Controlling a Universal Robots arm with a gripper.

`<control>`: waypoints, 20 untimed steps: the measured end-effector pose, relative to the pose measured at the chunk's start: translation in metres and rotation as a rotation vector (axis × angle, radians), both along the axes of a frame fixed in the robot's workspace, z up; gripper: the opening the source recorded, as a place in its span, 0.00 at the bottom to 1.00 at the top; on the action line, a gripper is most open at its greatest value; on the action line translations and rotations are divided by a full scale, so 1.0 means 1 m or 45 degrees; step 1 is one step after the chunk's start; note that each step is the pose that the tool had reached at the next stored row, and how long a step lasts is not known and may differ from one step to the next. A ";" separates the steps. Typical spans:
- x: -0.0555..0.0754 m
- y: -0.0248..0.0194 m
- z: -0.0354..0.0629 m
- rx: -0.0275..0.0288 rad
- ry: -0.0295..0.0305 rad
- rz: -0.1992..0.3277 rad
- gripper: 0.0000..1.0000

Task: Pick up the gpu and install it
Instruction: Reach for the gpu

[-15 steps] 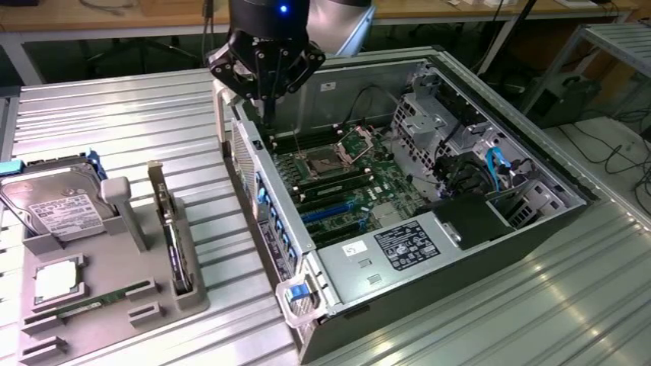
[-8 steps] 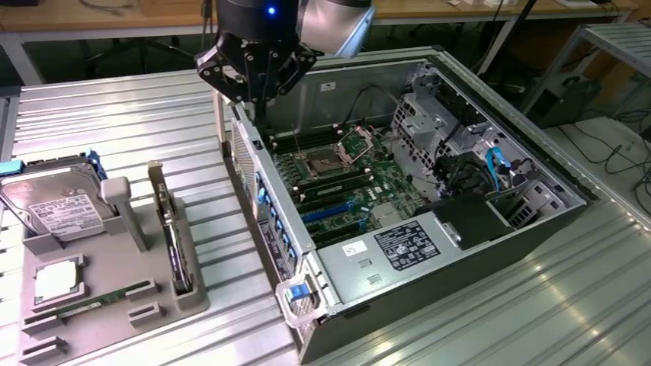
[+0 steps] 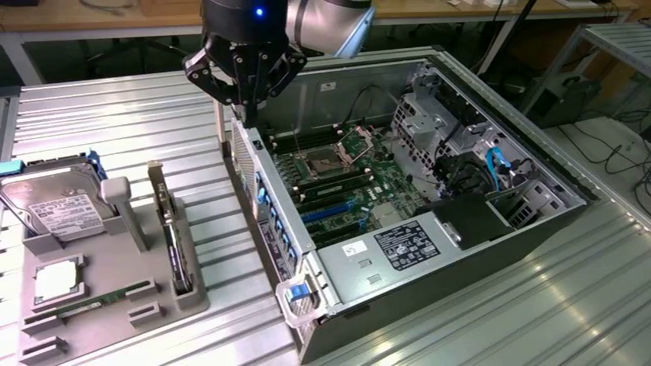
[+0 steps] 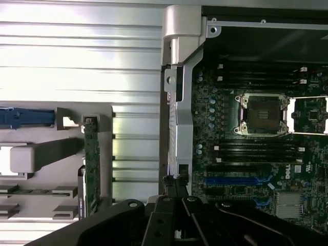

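Camera off the arm: my end effector [image 3: 247, 107] is clenched on nothing, above the computer case's [image 3: 407, 320] rear wall. The gpu [image 3: 175, 236] stands on edge in the grey tray [image 3: 122, 259], well apart toward the exterior view's left, long axis roughly parallel to that wall.

Wrist view: bare worktop [image 4: 77, 51] separates gpu and case.

I list one ribbed metal desk [image 3: 122, 114]. On it, toward the exterior view's left:
- a grey parts holder [image 3: 110, 263]
- a silver hard drive [image 3: 56, 204] with a white label, set in the holder
- a square processor chip [image 3: 58, 279]
- a green memory stick [image 3: 97, 300], standing on edge

Beside the holder I count one open computer case [image 3: 514, 122], containing:
- a green motherboard [image 3: 351, 171] with a bare processor socket [image 3: 328, 162]
- a labelled power supply [image 3: 407, 248]
- a metal drive cage [image 3: 428, 122]
- a blue cable [image 3: 496, 164]
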State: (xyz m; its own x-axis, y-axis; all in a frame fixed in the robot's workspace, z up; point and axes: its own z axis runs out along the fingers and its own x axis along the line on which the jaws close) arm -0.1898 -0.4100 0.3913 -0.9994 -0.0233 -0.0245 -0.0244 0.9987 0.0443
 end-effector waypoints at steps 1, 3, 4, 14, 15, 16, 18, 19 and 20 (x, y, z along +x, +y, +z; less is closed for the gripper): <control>-0.002 -0.0002 0.0000 0.0001 0.0000 0.003 0.11; -0.005 -0.0005 -0.0001 0.0001 0.0001 0.008 0.11; -0.007 -0.0006 -0.0002 0.0000 0.0000 0.010 0.11; -0.033 -0.0053 -0.0011 0.0001 0.0000 0.018 0.11; -0.035 -0.0059 -0.0011 0.0001 0.0000 0.018 0.11; -0.037 -0.0064 -0.0012 0.0000 0.0001 0.018 0.11; -0.042 -0.0075 -0.0014 0.0001 0.0000 0.018 0.11; -0.044 -0.0080 -0.0015 0.0000 0.0000 0.019 0.11; -0.046 -0.0086 -0.0016 0.0001 0.0000 0.019 0.11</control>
